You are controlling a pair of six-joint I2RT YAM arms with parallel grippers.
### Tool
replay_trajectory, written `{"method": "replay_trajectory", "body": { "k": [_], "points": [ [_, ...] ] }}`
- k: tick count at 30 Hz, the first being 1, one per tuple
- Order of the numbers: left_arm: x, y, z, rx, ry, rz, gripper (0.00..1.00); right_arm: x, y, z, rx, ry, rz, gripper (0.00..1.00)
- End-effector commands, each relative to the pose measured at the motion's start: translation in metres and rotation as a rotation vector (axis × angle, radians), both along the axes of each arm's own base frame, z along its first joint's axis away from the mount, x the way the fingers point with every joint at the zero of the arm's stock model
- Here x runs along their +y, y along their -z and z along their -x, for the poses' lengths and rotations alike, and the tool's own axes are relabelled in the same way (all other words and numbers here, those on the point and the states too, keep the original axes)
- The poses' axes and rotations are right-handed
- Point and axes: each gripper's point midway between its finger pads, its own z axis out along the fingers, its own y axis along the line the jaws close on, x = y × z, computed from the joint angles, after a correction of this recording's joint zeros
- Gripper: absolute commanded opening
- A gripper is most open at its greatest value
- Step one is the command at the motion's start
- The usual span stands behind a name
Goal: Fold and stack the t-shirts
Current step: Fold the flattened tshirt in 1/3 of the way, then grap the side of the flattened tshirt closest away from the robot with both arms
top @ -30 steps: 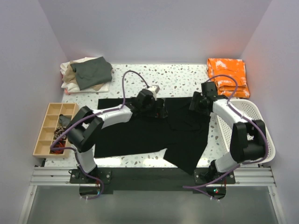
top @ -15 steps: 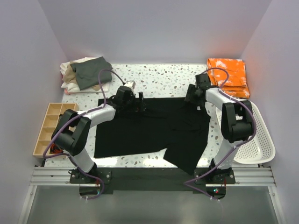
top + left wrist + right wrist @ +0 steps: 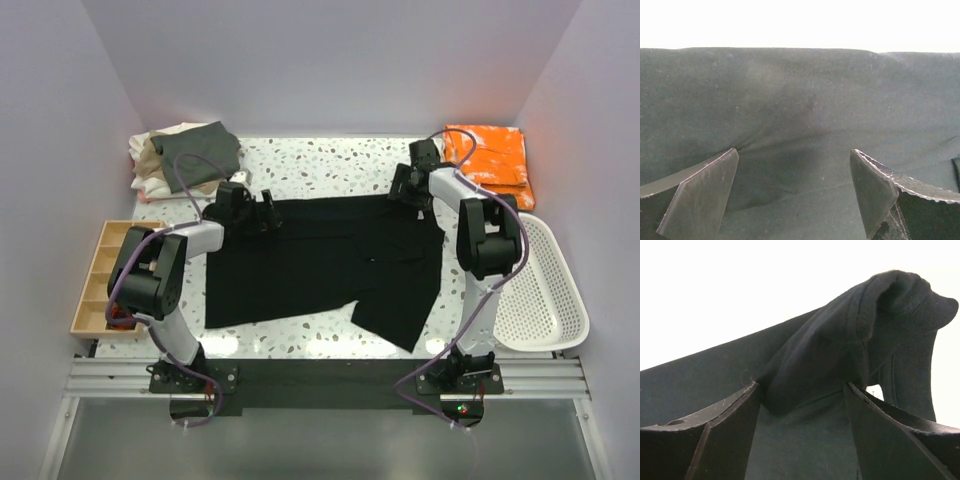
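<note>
Watching the shirt (image 3: 320,265): left jaws and right jaws stand apart at its far edge; cloth bunched between the right pair could snag, dragging it askew.

We hold our left arm (image 3: 150,275) bent sharply at the elbow, the forearm running out rightward and toward the far edge, and the left gripper (image 3: 264,212) sits low with its fingers (image 3: 705,192) spread wide apart. Our right arm (image 3: 487,238) reaches straight out from its base and turns left at the wrist. There the right gripper (image 3: 405,190) points leftward, also low, its fingers (image 3: 725,440) wide apart too.
</note>
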Motion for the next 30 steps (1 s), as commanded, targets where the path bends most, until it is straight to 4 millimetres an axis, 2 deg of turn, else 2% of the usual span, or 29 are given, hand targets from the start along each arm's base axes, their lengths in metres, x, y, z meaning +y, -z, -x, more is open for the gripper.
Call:
{"method": "replay_trajectory", "body": {
  "k": [1, 6, 8, 10, 11, 12, 13, 14, 15, 17, 18, 20, 21, 22, 23, 24, 25, 26, 27, 28, 29, 30],
  "points": [
    [0.051, 0.028, -0.013, 0.059, -0.082, -0.111, 1.00, -0.001, 0.004, -0.033, -0.019, -0.040, -0.014, 0.73],
    [0.057, 0.016, -0.042, 0.009, -0.068, -0.130, 1.00, 0.014, -0.011, -0.059, -0.079, -0.092, -0.076, 0.73],
    [0.056, 0.007, -0.048, -0.019, -0.069, -0.122, 1.00, 0.016, -0.033, -0.068, -0.140, -0.123, -0.089, 0.74],
    [0.053, -0.014, -0.055, -0.076, -0.088, -0.093, 1.00, 0.016, -0.048, -0.070, -0.195, -0.139, -0.087, 0.75],
    [0.051, -0.022, -0.055, -0.094, -0.086, -0.077, 1.00, 0.016, -0.081, -0.070, -0.266, -0.147, -0.087, 0.75],
    [0.047, -0.044, -0.059, -0.154, -0.078, -0.052, 1.00, 0.014, -0.095, -0.068, -0.299, -0.147, -0.079, 0.75],
    [0.040, -0.055, -0.058, -0.179, -0.058, -0.032, 1.00, 0.011, -0.103, -0.063, -0.331, -0.138, -0.066, 0.76],
    [0.037, -0.063, -0.057, -0.195, -0.059, -0.014, 1.00, 0.008, -0.140, -0.057, -0.408, -0.133, -0.060, 0.76],
    [0.034, -0.087, -0.056, -0.248, -0.051, 0.010, 1.00, 0.005, -0.155, -0.050, -0.442, -0.120, -0.056, 0.77],
    [0.027, -0.109, -0.053, -0.299, -0.044, 0.026, 1.00, -0.002, -0.159, -0.030, -0.450, -0.086, -0.046, 0.81],
    [0.024, -0.123, -0.047, -0.310, -0.034, 0.034, 1.00, -0.005, -0.169, -0.010, -0.467, -0.056, -0.059, 0.83],
    [0.023, -0.133, -0.038, -0.314, -0.027, 0.050, 1.00, -0.010, -0.166, 0.017, -0.432, -0.023, -0.054, 0.87],
    [0.022, -0.147, -0.031, -0.342, -0.020, 0.064, 1.00, -0.012, -0.175, 0.032, -0.444, 0.003, -0.071, 0.88],
    [0.022, -0.141, -0.022, -0.324, -0.018, 0.066, 1.00, -0.014, -0.148, 0.057, -0.358, 0.013, -0.070, 0.89],
    [0.025, -0.139, -0.010, -0.293, -0.025, 0.060, 1.00, -0.011, -0.140, 0.071, -0.323, 0.008, -0.087, 0.89],
    [0.027, -0.137, -0.004, -0.287, -0.029, 0.050, 1.00, -0.012, -0.127, 0.097, -0.270, 0.014, -0.095, 0.89],
    [0.030, -0.115, 0.013, -0.241, -0.026, 0.040, 1.00, -0.012, -0.121, 0.110, -0.244, 0.017, -0.098, 0.89],
    [0.032, -0.120, 0.025, -0.259, -0.029, 0.043, 1.00, -0.011, -0.114, 0.123, -0.219, 0.015, -0.100, 0.89],
    [0.034, -0.115, 0.036, -0.251, -0.036, 0.046, 1.00, -0.010, -0.093, 0.148, -0.150, 0.011, -0.109, 0.88],
    [0.037, -0.092, 0.055, -0.200, -0.048, 0.045, 1.00, -0.009, -0.100, 0.161, -0.173, 0.006, -0.125, 0.88],
    [0.039, -0.098, 0.067, -0.219, -0.058, 0.064, 1.00, -0.009, -0.097, 0.173, -0.169, 0.006, -0.135, 0.88],
    [0.039, -0.093, 0.076, -0.209, -0.061, 0.071, 1.00, -0.004, -0.081, 0.193, -0.120, 0.000, -0.170, 0.88]
  ]
}}
